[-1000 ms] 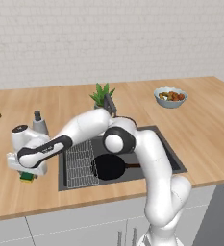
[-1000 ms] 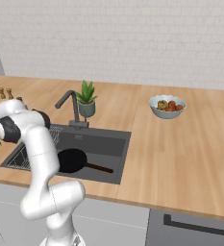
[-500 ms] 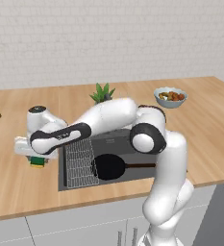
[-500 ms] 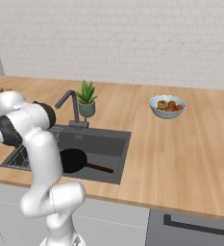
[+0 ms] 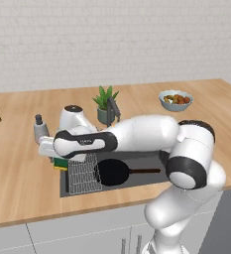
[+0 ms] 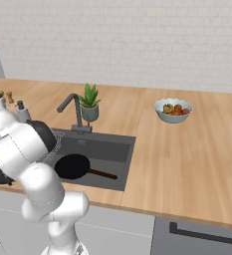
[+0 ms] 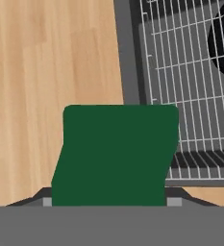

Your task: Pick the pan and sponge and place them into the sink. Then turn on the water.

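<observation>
- Holding the sponge [image 7: 114, 154], the gripper [image 5: 57, 159] has its jaws pressed against the block's two sides, one dark tip showing at each lower corner in the hand view.
- The sponge sits directly between the tips, green face toward the hand camera; in the left base view it peeks out green and yellow under the hand, at the left rim of the sink [image 5: 151, 180].
- From the gripper, the basin lies to the robot's right: the wire rack [image 7: 190, 86] starts just beside the sponge, which I judge still hangs over the wooden table [image 7: 46, 62] and rim, so a short sideways carry is needed before release.
- The pan [image 5: 116, 171] already lies in the basin beside the rack, handle pointing right.
- The faucet [image 6: 71, 110] stands behind the sink, untouched.
</observation>
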